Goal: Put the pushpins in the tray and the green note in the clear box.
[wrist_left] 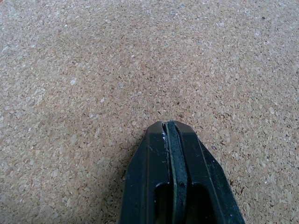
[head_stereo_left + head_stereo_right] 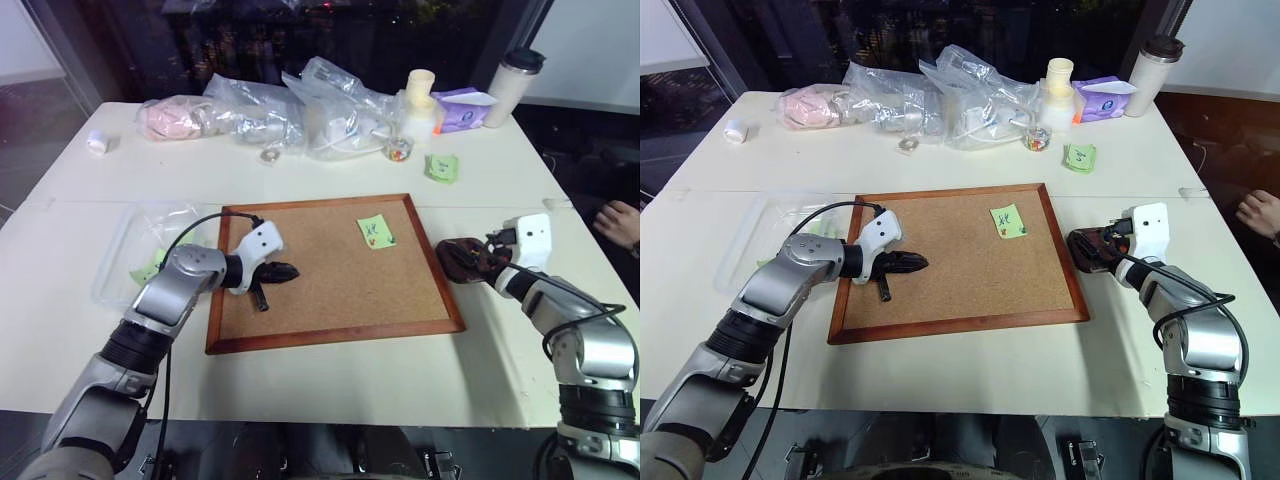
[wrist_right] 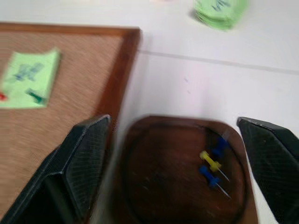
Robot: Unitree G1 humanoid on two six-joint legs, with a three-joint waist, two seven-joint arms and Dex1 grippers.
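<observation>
Hovering over the tray (image 3: 182,172) with black fingers spread wide and empty: the right gripper (image 3: 180,163). Below, between those fingers, three pushpins (image 3: 212,165), two blue and one yellow, lying in the dark dish just right of the corkboard (image 2: 330,270). Further out, toward the robot's left and a little ahead on the cork, the green note (image 2: 375,232), pinned by two more pins, red and green. Further left, the left gripper (image 2: 283,271), pressed shut and empty over the board's left part. Beyond the board's left edge, the clear box (image 2: 120,255).
</observation>
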